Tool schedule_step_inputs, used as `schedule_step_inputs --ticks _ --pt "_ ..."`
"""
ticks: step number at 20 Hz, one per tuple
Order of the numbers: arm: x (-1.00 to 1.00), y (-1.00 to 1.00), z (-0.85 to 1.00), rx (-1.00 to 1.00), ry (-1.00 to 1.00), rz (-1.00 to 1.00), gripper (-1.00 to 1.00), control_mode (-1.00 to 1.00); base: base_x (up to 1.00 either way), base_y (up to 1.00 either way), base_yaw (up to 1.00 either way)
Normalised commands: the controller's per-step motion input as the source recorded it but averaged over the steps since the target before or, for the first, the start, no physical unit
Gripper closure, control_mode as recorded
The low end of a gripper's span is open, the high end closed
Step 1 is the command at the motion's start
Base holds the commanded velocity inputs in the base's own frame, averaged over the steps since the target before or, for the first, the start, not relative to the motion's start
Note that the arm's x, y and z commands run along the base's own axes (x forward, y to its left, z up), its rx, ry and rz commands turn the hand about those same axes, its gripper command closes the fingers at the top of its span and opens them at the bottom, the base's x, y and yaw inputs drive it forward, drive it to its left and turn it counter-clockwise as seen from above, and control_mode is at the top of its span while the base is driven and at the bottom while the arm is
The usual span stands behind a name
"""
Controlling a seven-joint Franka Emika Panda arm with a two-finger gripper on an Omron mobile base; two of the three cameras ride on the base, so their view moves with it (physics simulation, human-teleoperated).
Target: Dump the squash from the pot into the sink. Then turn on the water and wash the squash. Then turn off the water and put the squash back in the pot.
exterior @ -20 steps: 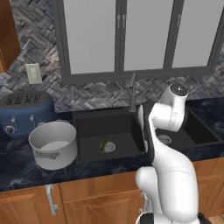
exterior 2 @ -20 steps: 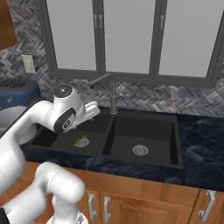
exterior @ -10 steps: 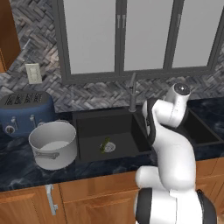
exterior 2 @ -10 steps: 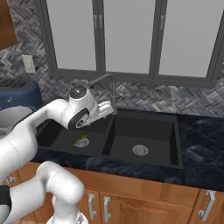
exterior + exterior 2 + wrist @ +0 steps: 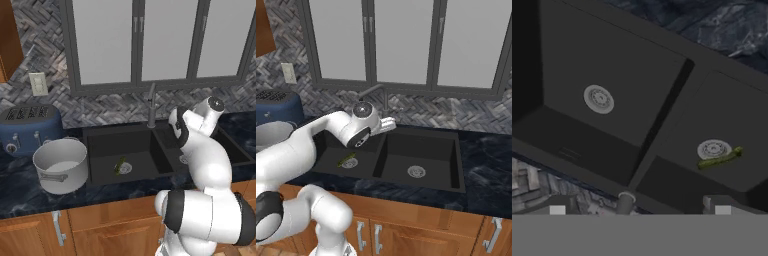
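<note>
The squash [image 5: 120, 165] lies on the floor of the left basin of the sink [image 5: 100, 145], right beside the round silver drain [image 5: 126, 168]; the hand view shows it touching the drain's edge, stretched out along it. It has not shifted over the last second. The pot [image 5: 61, 165] stands upright on the dark worktop [image 5: 20, 192] just left of the sink, in front of the blue toaster [image 5: 29, 129], and it too sits where it did before.

What differs is the arm. A second ago the wrist hung over the divider between the two basins; since then the hand has swung to the right, toward the faucet [image 5: 151, 105]. In the right base view the gripper [image 5: 389, 123] now sits just in front of the faucet's upright stem, near its base at the rear rim of the sink, whereas earlier it was further left, above the left basin. In the hand view the faucet's base shows at the bottom, between the two finger tips [image 5: 557, 210], with both basins spread out beyond it. The gripper's fingers stand wide apart, holding nothing, as they did a second ago. No water runs from the faucet.
</note>
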Motion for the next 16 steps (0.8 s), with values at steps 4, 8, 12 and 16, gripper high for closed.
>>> schedule_step_inputs --ticks 4,8,12,16 --pt "0.33 0.0 0.08 0.14 -0.06 -0.27 -1.0 -1.0 0.0 0.0 0.0" --pt "0.25 0.0 0.17 0.12 -0.03 -0.27 -1.0 -1.0 0.0 0.0 0.0" --pt "0.31 0.0 0.27 0.14 0.0 -0.27 -1.0 -1.0 0.0 0.0 0.0" --pt "0.42 0.0 0.36 0.18 0.0 -0.23 -1.0 -1.0 0.0 0.0 0.0"
